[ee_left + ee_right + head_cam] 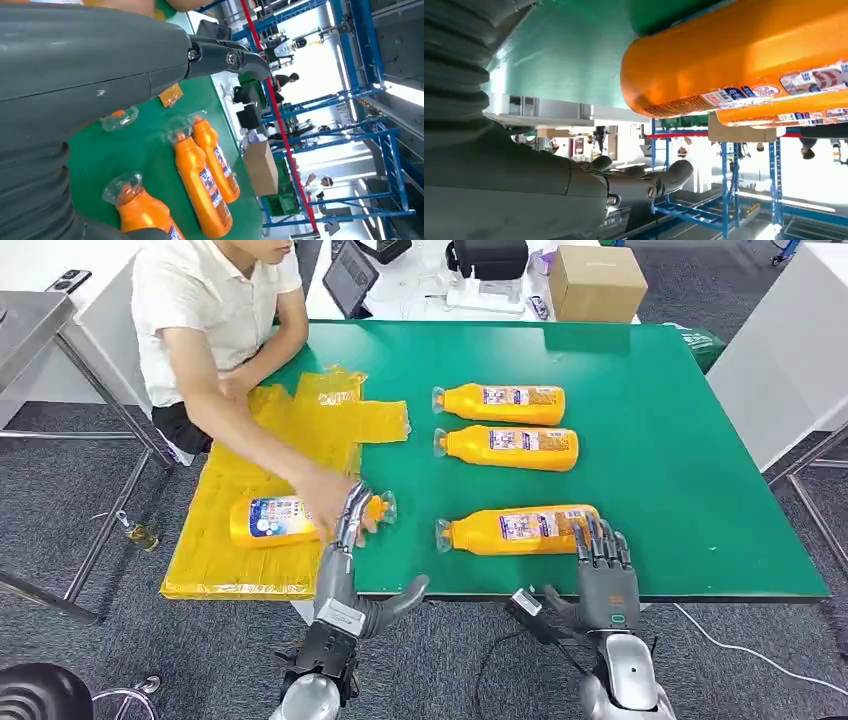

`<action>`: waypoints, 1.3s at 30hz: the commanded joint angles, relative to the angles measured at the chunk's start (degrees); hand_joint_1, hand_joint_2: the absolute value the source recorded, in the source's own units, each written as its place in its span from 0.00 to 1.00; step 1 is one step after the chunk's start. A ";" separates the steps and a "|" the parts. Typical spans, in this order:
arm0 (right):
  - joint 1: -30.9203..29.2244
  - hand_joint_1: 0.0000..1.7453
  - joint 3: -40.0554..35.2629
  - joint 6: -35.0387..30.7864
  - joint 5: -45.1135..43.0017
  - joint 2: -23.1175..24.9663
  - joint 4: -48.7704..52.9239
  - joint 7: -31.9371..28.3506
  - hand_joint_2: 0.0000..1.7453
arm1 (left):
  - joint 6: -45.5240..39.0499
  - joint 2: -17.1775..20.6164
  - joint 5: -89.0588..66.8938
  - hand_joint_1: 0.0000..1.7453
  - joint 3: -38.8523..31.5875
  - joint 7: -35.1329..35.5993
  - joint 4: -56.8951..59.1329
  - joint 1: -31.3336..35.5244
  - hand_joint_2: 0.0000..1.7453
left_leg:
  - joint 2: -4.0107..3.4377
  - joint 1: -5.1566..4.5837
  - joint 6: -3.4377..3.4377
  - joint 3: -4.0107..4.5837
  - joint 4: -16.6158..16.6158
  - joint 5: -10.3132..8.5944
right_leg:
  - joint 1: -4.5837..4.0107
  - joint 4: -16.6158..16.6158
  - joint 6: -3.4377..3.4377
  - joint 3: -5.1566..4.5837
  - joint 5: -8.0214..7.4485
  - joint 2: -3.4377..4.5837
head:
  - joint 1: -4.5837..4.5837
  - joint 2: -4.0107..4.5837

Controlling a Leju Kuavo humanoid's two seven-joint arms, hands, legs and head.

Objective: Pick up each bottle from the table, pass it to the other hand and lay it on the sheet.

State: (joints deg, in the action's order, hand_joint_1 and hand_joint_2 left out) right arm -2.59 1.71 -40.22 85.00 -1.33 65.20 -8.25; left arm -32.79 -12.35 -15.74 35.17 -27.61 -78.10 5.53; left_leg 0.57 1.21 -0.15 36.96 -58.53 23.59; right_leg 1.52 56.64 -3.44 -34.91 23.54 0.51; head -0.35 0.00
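1. Orange bottles lie on their sides across a green table (680, 440) in the head view: four in all, three on the bare green surface and one on the yellow sheet (240, 485) at the table's left end.
2. On the sheet, the fourth bottle (270, 521) rests with its clear-wrapped cap toward the middle of the table; a seated person in a pale shirt (205, 300) reaches an arm down to it, the person's hand (328, 498) lying on the bottle just beside the robot's left hand (350, 518).
3. From the head view, the left hand's fingers extend straight over the bottle's neck, thumb swung out to the side, grasping nothing.
4. At the near edge of the table, the right hand (604, 560) stands upright with fingers spread, released, their tips at the base of the nearest bottle (515, 528).
5. Farther back, the far bottle (500, 403) and the middle bottle (507, 447) lie parallel, caps pointing left.
6. Beyond the table, the head view takes in a cardboard box (597, 282) and a tablet (350, 280).
7. Seen from the left wrist, three capped bottles sit on green beyond the grey hand cover, with blue racking (380, 150) and distant figures behind them.
8. Up close in the right wrist view, the nearest bottle's rounded base looms just beyond the thumb, which touches nothing.
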 commanded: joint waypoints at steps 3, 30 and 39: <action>-10.14 0.00 -11.09 0.22 5.00 -5.66 -12.27 9.61 1.00 | 0.42 0.89 1.66 0.00 1.39 0.19 1.00 1.85 1.00 | -0.22 0.00 0.07 -0.18 0.02 0.06 | -0.03 -0.07 0.11 0.16 -0.03 0.15 | 0.02 0.00; -26.21 0.00 -15.49 5.95 -0.84 -5.75 -41.91 10.11 1.00 | 6.99 1.97 11.06 0.00 4.01 4.34 3.05 3.41 1.00 | -0.06 -0.01 0.12 -0.27 0.05 -0.03 | -0.03 -0.09 0.10 0.23 -0.02 0.01 | 0.00 0.00; -30.10 0.00 -19.44 12.68 0.98 -8.09 -44.09 9.31 1.00 | 9.88 2.40 13.52 0.00 4.67 6.23 3.10 3.61 1.00 | -0.01 0.00 0.15 -0.69 0.08 -0.07 | -0.05 -0.14 0.16 0.66 -0.04 -0.10 | 0.02 0.00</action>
State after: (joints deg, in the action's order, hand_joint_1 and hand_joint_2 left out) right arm -29.62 -12.67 -32.72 84.48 -7.30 29.82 1.20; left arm -23.98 -12.15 -3.37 37.86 -22.38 -77.81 7.30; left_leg 0.51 1.19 -0.05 36.41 -58.54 23.55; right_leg 1.54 56.59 -3.46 -34.45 23.50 0.54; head -0.33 0.00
